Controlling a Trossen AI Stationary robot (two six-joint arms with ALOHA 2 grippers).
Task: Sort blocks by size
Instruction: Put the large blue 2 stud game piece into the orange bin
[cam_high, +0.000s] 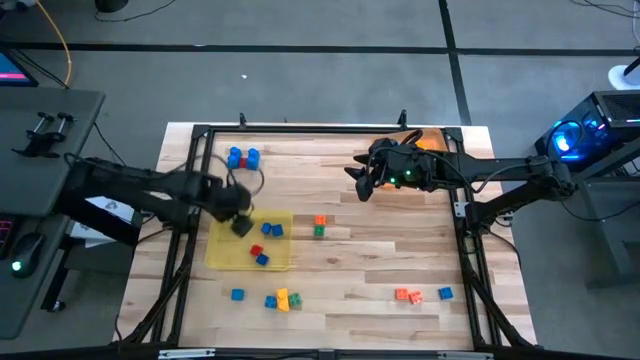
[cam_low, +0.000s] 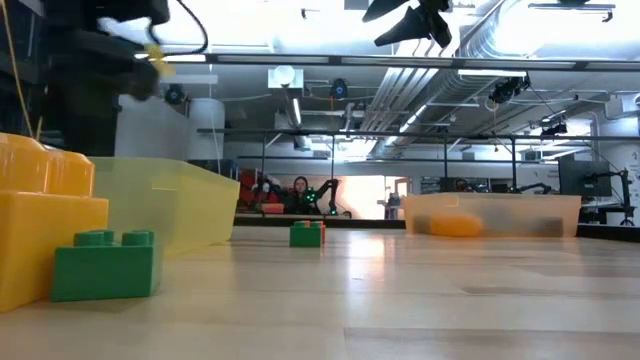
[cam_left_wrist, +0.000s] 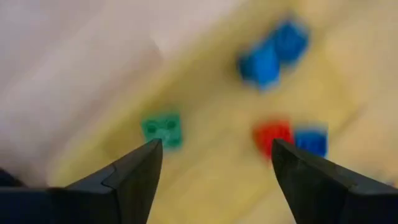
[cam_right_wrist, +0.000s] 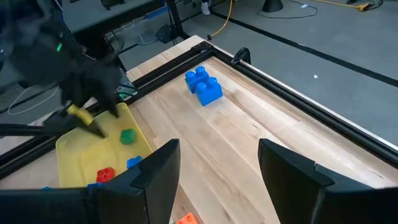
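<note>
Likely light, stiff, slick plastic: green block (cam_left_wrist: 163, 129) best pinched across flat sides. Left pincer (cam_left_wrist: 214, 155) spread wide, empty, above yellow tray (cam_high: 280, 262); right pincer (cam_right_wrist: 219, 155) parted, empty.

Lit evenly and brightly from overhead; glared at ceiling lights (cam_low: 560, 30) in low view; blurred heavily throughout left wrist view.

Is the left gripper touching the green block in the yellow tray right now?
Apart. The left wrist view shows the left gripper open, with the green block lying on the yellow tray beyond its fingertips; the right wrist view shows a gap too.
</note>
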